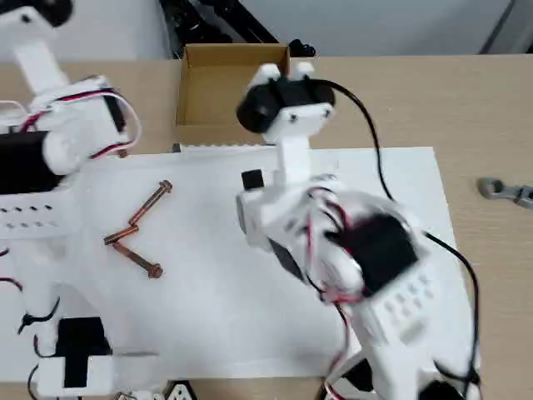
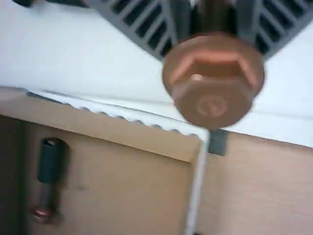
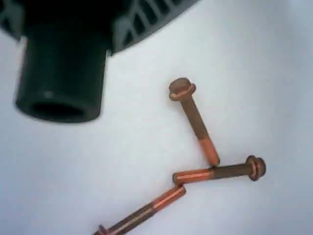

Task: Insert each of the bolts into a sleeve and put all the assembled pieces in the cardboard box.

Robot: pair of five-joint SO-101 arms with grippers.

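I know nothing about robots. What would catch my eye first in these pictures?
First, the copper bolt clamped in the left gripper, its hexagonal head facing the wrist camera, close to the cardboard box, where one assembled piece lies inside. Next, the black sleeve held in the right gripper above the white sheet, where three loose bolts lie in a zigzag.
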